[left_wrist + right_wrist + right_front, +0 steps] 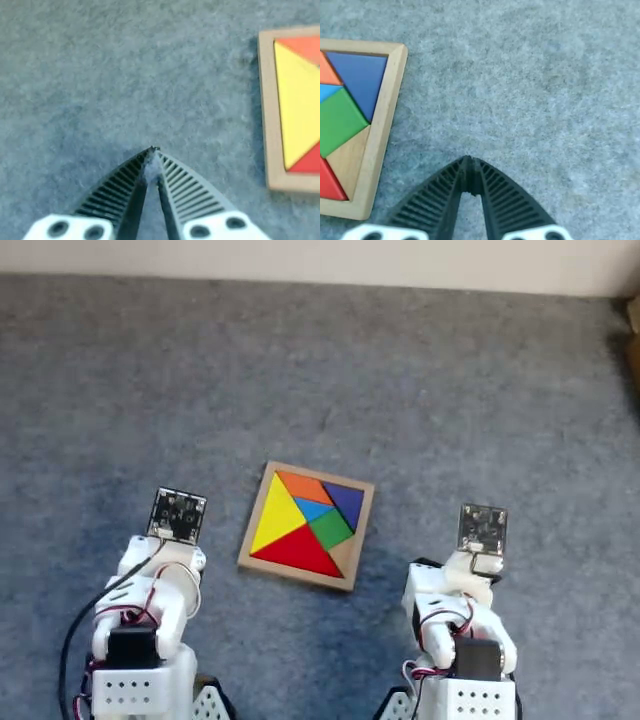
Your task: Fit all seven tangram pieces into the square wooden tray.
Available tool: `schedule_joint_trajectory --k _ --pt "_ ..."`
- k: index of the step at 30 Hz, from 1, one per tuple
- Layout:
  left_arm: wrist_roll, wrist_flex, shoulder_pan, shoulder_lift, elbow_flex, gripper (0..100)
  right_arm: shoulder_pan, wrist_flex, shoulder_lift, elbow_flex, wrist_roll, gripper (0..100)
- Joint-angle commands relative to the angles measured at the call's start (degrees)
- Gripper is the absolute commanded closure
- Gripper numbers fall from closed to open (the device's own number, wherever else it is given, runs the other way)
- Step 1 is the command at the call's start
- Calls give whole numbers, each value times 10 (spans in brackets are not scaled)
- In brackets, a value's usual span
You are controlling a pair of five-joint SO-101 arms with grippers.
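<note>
Centrally, wooden tray (380, 125) holds coloured pieces (275, 525), tan triangle (345, 155).

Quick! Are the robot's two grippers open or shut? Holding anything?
Left gripper: jaws closed, holding nothing.
Right gripper: jaws closed, holding nothing.

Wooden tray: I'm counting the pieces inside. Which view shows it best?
High view: the whole tray and all its pieces show. The left wrist view catches one side with the yellow piece; the right wrist view a corner with the blue piece.
</note>
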Motion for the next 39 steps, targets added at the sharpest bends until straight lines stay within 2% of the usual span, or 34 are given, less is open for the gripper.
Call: schedule_joint_trajectory --k 1,6,9,12,39 --pt "2 47 -8 -7 11 995 7 -8 -3 77 8 987" --pt "2 120 -7 -7 11 995 5 -7 2 77 8 987" --pt "2 149 -7 -7 11 995 5 34 2 77 8 987" --pt "2 151 -7 -7 11 995 7 67 -3 77 6 987" --pt "2 151 -7 -7 11 995 7 67 -3 77 8 987"
